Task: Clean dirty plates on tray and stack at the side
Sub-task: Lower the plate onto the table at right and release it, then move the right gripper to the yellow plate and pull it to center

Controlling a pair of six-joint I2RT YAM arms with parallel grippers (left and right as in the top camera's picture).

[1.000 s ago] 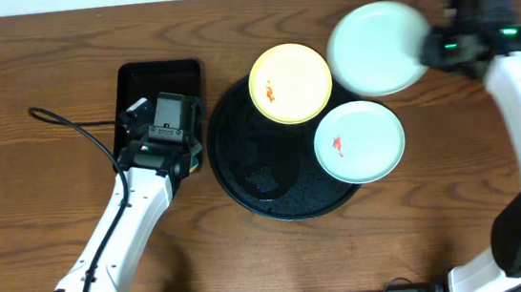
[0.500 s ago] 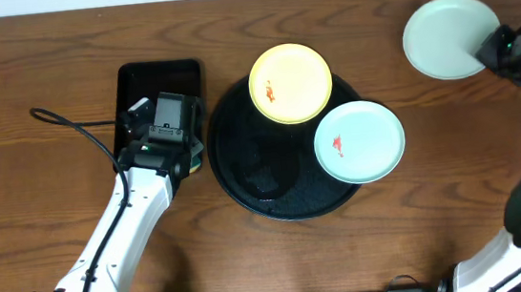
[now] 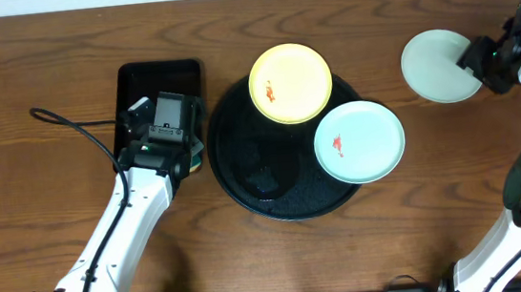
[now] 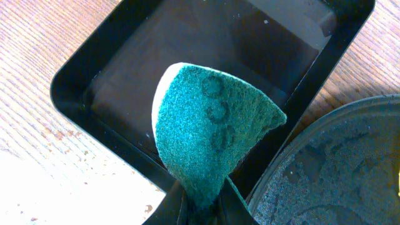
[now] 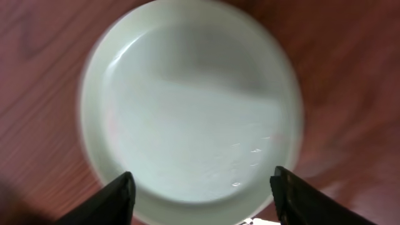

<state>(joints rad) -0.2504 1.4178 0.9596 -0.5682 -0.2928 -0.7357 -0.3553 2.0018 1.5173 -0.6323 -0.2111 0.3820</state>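
Note:
A yellow plate (image 3: 291, 84) with a red smear overlaps the far rim of the round black tray (image 3: 245, 181). A mint plate (image 3: 359, 141) with a red smear rests on the tray's right side. Another mint plate (image 3: 437, 67), with no smear showing, lies flat on the bare wood at the far right; in the right wrist view this plate (image 5: 194, 106) fills the frame. My right gripper (image 3: 475, 55) (image 5: 203, 200) is open at its right rim, the jaws wide apart. My left gripper (image 4: 203, 209) is shut on a green sponge (image 4: 212, 131), left of the tray.
A rectangular black tray (image 3: 158, 79) with wet patches sits left of the round tray, under the sponge; its rim (image 4: 75, 87) shows in the left wrist view. A black cable (image 3: 66, 121) on my left arm loops above the table. Bare wood surrounds the far-right plate.
The right arm carried the mint plate from beside the yellow plate out to the right and lowered it onto the wood, and its jaws opened. The left arm stayed still.

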